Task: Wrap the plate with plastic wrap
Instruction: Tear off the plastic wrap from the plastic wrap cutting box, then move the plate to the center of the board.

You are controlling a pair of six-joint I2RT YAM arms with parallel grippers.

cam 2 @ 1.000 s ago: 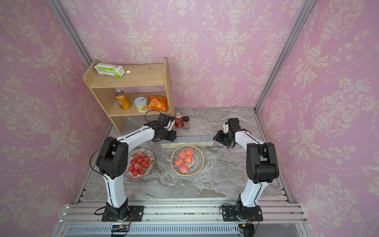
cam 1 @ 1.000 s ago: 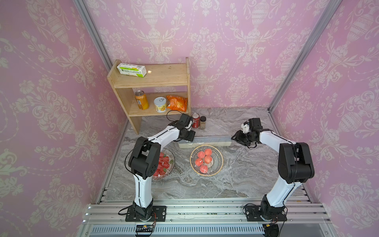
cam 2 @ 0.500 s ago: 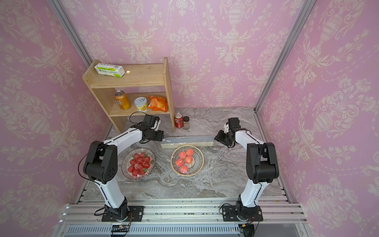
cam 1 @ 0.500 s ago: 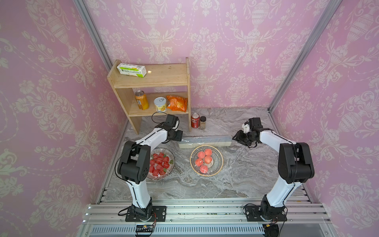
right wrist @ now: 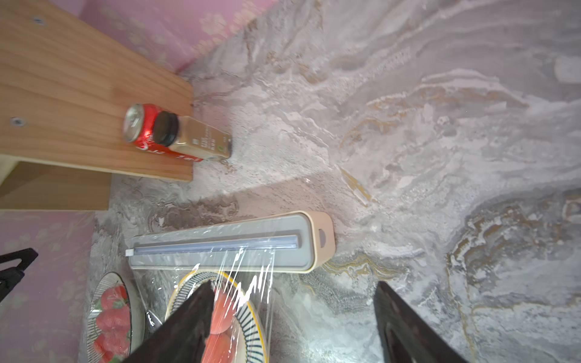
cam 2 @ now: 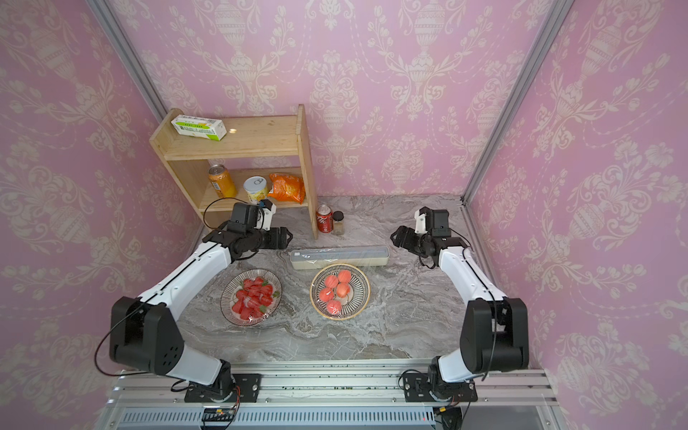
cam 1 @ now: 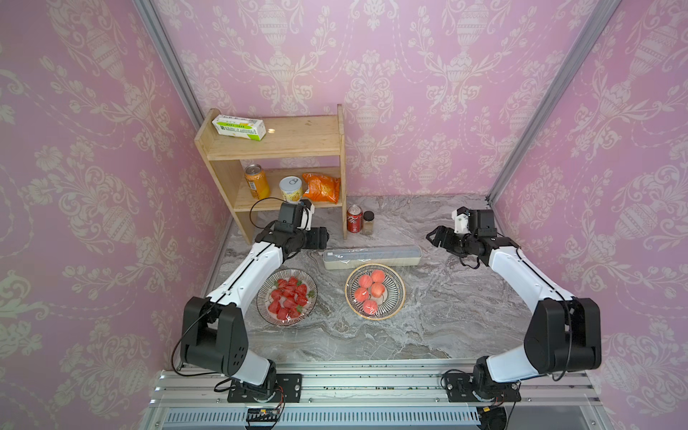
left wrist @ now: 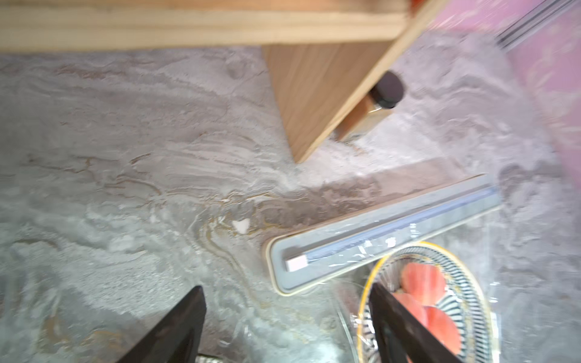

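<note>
The left hand (cam 1: 321, 238) is seen just beside the foot of the wooden shelf (cam 1: 283, 137), raised over the desk (cam 1: 446, 316). Its fingers are spread wide and nothing is held between them. Nearer the robot, a plate of strawberries (cam 1: 262, 294) is set on the desk, with a glossy sheen across the fruit that suggests film.

Toward the middle, the long cream box (cam 1: 372, 256) is laid across the desk, right behind the plate of peaches (cam 1: 399, 294). In the right wrist view the plastic wrap (right wrist: 248, 283) is seen drawn from the box's slot down over the peaches in taut pleats. Whether the sheet has been cut free cannot be told.

Past the box's right end and clear of it, the right hand (cam 1: 433, 238) is held with its fingers parted. Nothing is gripped in it.

Several risks can be judged from here. If the sheet is uncut, the light box could be dragged, or the film peeled off the fruit, by any pull on the wrap. With both hands released, loose edges could spring up and bunch instead of being tucked under the rim. The film could also cling to a finger that is brought close and be lifted away with it. The shelf foot could be struck if the left hand is swung carelessly.
</note>
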